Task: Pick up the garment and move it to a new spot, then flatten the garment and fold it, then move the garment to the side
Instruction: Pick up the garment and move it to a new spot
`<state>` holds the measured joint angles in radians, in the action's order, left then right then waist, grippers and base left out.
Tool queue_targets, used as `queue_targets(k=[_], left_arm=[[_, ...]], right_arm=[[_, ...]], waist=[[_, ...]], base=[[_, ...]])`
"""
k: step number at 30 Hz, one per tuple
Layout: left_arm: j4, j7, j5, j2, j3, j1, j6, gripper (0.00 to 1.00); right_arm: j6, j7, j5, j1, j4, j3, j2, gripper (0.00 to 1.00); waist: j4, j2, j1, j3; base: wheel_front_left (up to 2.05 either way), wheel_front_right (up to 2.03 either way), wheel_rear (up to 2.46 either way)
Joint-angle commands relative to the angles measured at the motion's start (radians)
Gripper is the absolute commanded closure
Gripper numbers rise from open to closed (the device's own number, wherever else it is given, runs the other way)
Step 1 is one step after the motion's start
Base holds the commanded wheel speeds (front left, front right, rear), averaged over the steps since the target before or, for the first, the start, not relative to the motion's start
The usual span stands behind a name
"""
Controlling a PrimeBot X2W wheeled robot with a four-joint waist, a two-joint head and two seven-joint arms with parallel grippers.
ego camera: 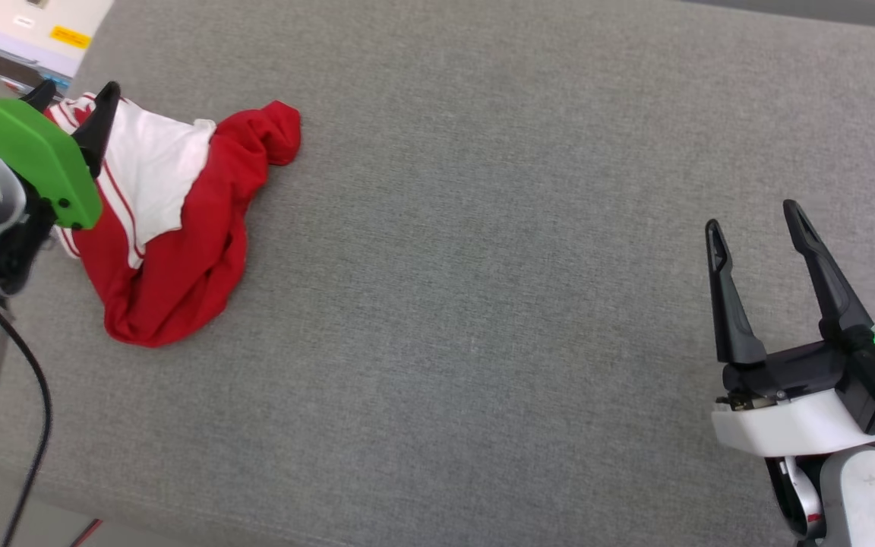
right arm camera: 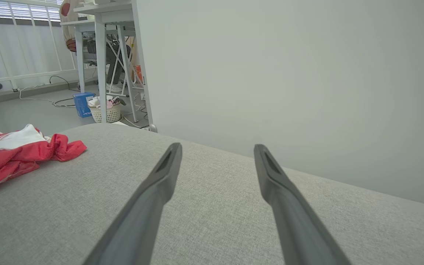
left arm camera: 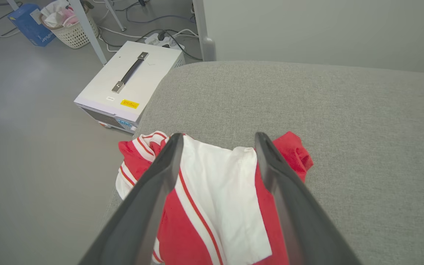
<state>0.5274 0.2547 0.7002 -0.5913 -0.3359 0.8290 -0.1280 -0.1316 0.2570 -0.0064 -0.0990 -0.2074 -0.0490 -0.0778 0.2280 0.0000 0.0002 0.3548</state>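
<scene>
1: One garment is counted in the head view, crumpled on the grey table near its 9 o'clock edge. How is its long axis laid?

2: From 1 o'clock, where a red end is bunched, down to 7 o'clock. Two grippers are seen. The left gripper is held over the heap's 11 o'clock end, fingers spread, nothing pinched. Whether cloth is touched cannot be told. The right gripper is placed well apart at 4 o'clock, likewise spread and empty.

1: And in the left wrist view?

2: The garment is framed between the two fingers of the left gripper, its white panel running from 12 to 6 o'clock. One white box and one basket are found on the floor toward 11 o'clock.

1: The right wrist view?

2: The garment is set at 9 o'clock, well apart from the right gripper, whose two fingers are parted over bare table.

1: Which arm is favoured, then?

2: The left is judged nearer. A short descent and a closing on the white panel would be called for.
</scene>
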Motion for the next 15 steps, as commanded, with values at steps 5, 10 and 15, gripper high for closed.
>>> queue_targets(k=[5, 10, 15], left_arm=[[0.025, 0.224, 0.117, -0.069, -0.1, 0.045, -0.003, 0.0], [0.031, 0.398, 0.193, -0.106, -0.187, 0.046, -0.003, 0.0], [0.072, 0.474, 0.228, -0.098, -0.242, 0.031, -0.003, 0.0]], right_arm=[[0.001, 0.005, -0.01, -0.037, -0.012, 0.004, -0.017, 0.0], [0.001, 0.005, -0.012, -0.056, -0.019, 0.007, -0.027, 0.0], [0.001, 0.005, -0.011, -0.074, -0.019, 0.005, -0.035, 0.0]], waist=[[-0.043, 0.0, -0.0002, 0.062], [-0.06, 0.0, -0.0002, 0.103], [-0.075, 0.0, -0.0002, 0.135]], base=[[0.0, 0.0, 0.0], [0.0, 0.0, 0.0], [0.0, 0.0, 0.0]])
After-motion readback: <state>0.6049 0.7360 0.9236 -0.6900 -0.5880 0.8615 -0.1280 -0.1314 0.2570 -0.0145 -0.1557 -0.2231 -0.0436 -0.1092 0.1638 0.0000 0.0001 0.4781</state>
